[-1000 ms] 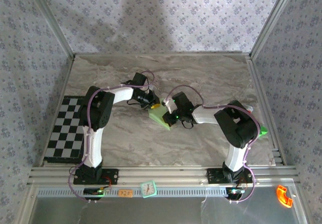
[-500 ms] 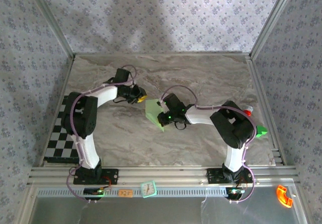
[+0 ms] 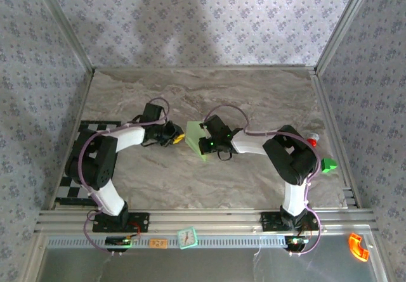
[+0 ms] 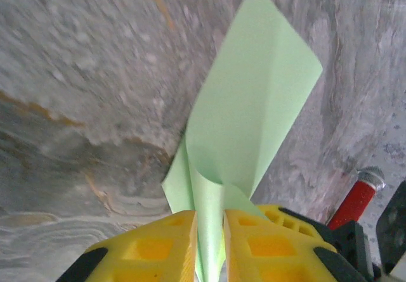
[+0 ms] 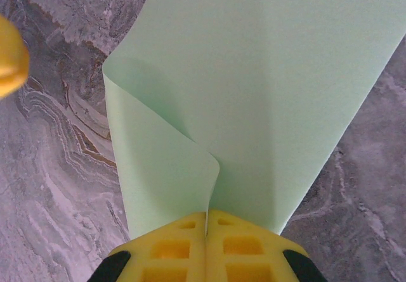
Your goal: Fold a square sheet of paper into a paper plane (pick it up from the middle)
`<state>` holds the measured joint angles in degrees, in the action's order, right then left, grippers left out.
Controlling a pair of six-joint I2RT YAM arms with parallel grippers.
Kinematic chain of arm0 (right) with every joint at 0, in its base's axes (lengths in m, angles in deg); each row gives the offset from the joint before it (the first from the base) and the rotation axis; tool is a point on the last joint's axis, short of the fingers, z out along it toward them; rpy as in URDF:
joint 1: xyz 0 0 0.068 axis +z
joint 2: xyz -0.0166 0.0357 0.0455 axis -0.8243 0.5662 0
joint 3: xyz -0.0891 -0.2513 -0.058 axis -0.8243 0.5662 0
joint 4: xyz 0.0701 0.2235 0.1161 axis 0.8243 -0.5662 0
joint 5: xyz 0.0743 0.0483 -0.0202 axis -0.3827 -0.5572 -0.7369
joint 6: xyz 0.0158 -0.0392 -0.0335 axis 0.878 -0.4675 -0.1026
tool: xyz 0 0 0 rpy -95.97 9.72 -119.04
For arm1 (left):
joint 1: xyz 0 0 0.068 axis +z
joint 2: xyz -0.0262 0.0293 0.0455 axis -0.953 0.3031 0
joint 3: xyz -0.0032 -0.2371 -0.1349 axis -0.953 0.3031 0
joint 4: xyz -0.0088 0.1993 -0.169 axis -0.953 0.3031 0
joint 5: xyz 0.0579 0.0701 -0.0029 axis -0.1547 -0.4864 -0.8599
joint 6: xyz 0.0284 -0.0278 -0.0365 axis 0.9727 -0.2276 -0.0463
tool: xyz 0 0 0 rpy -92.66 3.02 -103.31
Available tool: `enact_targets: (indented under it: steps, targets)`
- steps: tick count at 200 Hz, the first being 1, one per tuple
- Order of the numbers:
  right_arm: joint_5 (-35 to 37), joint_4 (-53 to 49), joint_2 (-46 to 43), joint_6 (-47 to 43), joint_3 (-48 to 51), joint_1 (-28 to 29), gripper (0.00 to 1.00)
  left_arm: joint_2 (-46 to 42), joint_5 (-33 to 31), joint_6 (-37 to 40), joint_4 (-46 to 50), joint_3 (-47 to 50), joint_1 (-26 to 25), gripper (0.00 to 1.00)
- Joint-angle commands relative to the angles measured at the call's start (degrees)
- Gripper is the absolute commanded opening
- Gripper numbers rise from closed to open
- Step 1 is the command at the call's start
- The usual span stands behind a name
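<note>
The left jaws are empty, just left of the pale green square sheet of paper (image 5: 266,73). The right jaws pinch it, in the middle of the counter (image 3: 266,98).

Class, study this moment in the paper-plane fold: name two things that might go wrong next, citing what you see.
Tearing: the right gripper pinches the square sheet of paper; a hard pull may rip it. Stray crease: the sheet bulges in a loose curl beside the right gripper, so pressing it down could crease it off-line.
</note>
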<state>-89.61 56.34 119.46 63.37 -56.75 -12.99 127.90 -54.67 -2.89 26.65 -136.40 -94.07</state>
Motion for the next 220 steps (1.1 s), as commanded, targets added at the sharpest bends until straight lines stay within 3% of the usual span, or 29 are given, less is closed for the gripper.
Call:
enact_targets:
  steps: [1,51,220]
  targets:
    - [2.2,-5.9,2.9,1.0,0.4,-0.7,0.06,-1.1,0.1,-5.0,-6.5,1.9,-1.9,0.17]
    - [1.6,-6.0,3.1,0.3,0.2,-0.9,0.05,-0.6,-4.5,-7.5,-4.3,0.7,-6.3,0.10]
    - [0.6,-6.6,3.8,0.1,0.3,-1.1,0.09,6.5,-3.6,-9.1,-5.4,-1.3,-8.5,0.07]
